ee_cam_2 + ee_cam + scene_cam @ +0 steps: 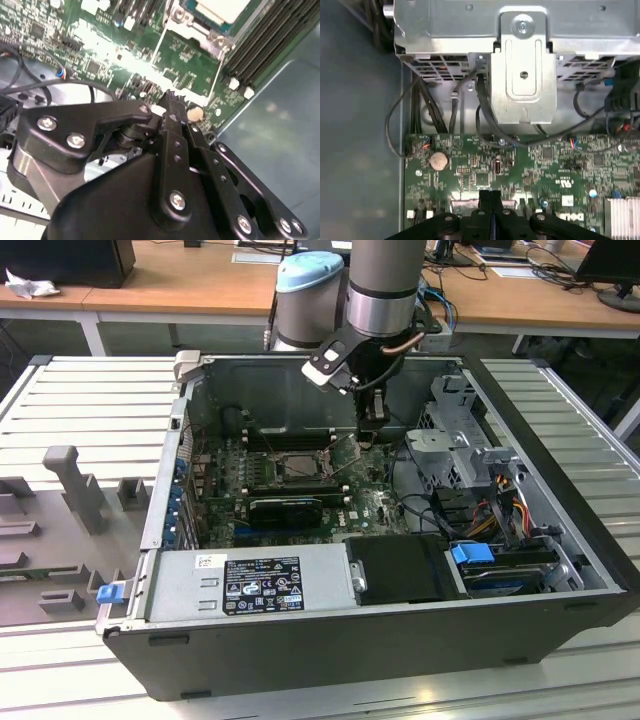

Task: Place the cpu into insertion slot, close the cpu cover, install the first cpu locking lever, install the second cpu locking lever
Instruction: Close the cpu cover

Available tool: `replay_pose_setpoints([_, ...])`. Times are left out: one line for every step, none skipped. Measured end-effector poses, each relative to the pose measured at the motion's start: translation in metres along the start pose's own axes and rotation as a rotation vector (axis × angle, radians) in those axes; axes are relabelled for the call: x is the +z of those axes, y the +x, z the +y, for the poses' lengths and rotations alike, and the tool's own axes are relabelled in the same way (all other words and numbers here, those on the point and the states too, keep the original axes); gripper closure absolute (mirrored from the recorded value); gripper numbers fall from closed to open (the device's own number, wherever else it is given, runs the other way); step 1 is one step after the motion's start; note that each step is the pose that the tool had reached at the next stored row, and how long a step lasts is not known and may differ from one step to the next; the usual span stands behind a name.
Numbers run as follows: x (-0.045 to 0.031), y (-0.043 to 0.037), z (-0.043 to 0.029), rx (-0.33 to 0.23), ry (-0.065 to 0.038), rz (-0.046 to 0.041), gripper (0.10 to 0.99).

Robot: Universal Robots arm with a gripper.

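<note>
The gripper (172,100) has its fingers pressed together with nothing between them, as both wrist views show. It hangs low over the green motherboard (545,160) inside the open computer case (400,640), just beside the round coin battery (439,160). The cpu (222,9) lies in the insertion slot (300,468), near the gripper, toward the exterior view's left of it. The silvery cpu cover (179,15) frames the chip; whether it lies fully flat I cannot tell. Two thin locking levers (159,47) reach from the slot toward the fingertips. I judge that the lever step is in hand. The next move calls for meeting one thin rod exactly with the closed tips and pressing it without slipping onto the board.
</note>
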State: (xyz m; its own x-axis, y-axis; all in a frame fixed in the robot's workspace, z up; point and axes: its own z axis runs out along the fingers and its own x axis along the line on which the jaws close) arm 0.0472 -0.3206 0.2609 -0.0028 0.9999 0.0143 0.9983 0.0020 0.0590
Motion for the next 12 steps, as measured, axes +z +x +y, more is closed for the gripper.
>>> replay_pose_setpoints([0.0007, 0.0001, 0.0035, -0.004, 0.0, 0.0001, 0.98])
replay_pose_setpoints([0.0014, 0.0003, 0.0058, -0.004, 0.0, 0.0003, 0.98])
replay_pose_setpoints([0.0024, 0.0006, 0.0082, -0.005, 0.001, 0.0005, 0.98])
replay_pose_setpoints([0.0032, 0.0007, 0.0087, -0.005, 0.001, 0.0003, 0.98])
replay_pose_setpoints([0.0045, 0.0007, 0.0099, -0.004, 0.001, 0.0003, 0.98])
replay_pose_setpoints([0.0055, 0.0009, 0.0122, -0.004, 0.001, 0.0002, 0.98])
replay_pose_setpoints([0.0066, 0.001, 0.0137, -0.004, 0.001, 0.0002, 0.98])
replay_pose_setpoints([0.0097, 0.0011, 0.0148, -0.005, 0.001, 0.0002, 0.98])
replay_pose_setpoints([0.0135, 0.0012, 0.0147, -0.005, 0.001, 0.0004, 0.98])
replay_pose_setpoints([0.0144, 0.0012, 0.0147, -0.006, 0.016, 0.0027, 0.98])
replay_pose_setpoints([0.0145, 0.0013, 0.0147, -0.006, 0.033, 0.0053, 0.98])
replay_pose_setpoints([0.0146, 0.0014, 0.0146, -0.006, 0.04, 0.0064, 0.98])
